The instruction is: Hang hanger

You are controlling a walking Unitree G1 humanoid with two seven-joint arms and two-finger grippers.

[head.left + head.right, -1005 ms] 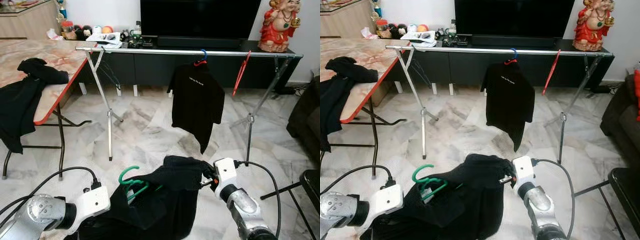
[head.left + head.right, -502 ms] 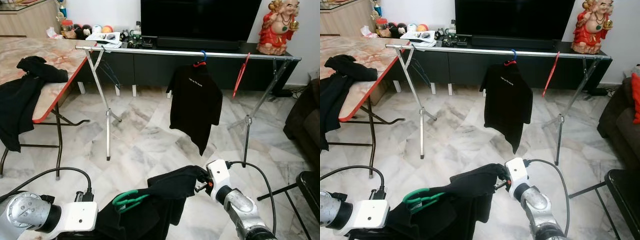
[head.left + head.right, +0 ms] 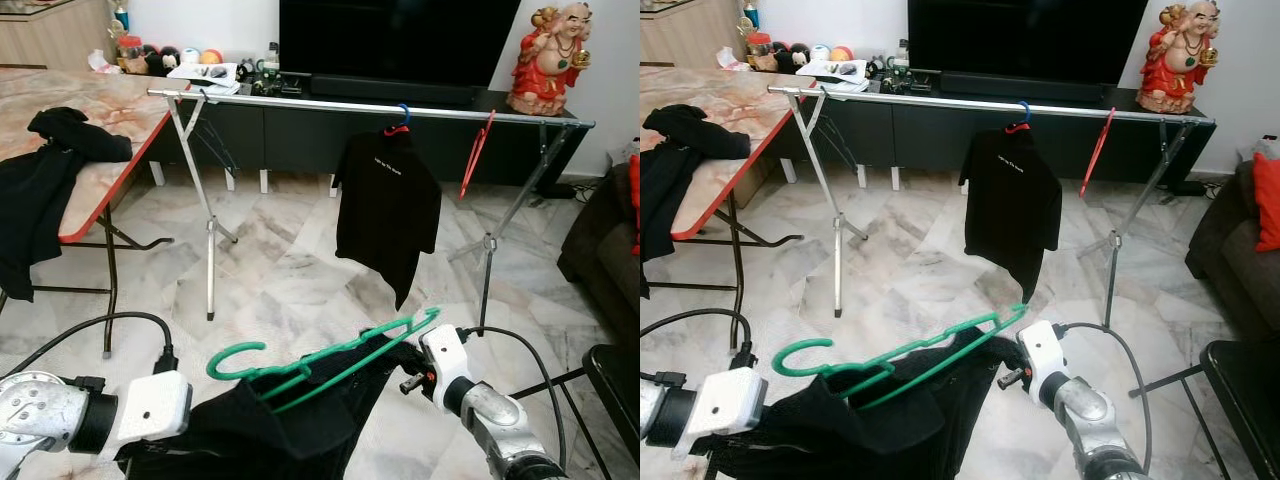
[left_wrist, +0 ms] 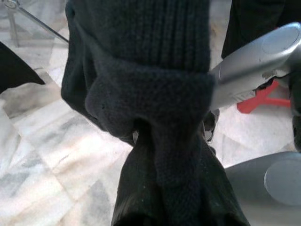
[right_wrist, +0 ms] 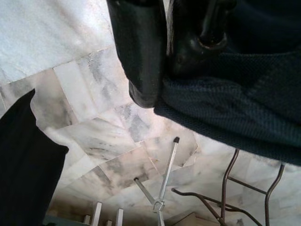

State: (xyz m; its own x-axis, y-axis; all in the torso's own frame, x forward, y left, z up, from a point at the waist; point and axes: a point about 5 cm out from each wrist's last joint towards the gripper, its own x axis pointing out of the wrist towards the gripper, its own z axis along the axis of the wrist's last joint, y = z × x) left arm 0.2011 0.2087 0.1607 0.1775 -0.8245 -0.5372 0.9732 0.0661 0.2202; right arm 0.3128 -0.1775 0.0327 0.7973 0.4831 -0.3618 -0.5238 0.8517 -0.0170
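- The right gripper (image 5: 155, 66) was clamped on the hem of the black shirt (image 3: 300, 425), fingers closed over the cloth.
- The left gripper (image 4: 155, 141) pinched a bunched fold of the same shirt.
- Between them lay the green hanger (image 3: 320, 355), its long axis running gripper to gripper, hook nearer the left one.
- The rail (image 3: 300, 100) stood well ahead of and above both, nearer the right one than the left.
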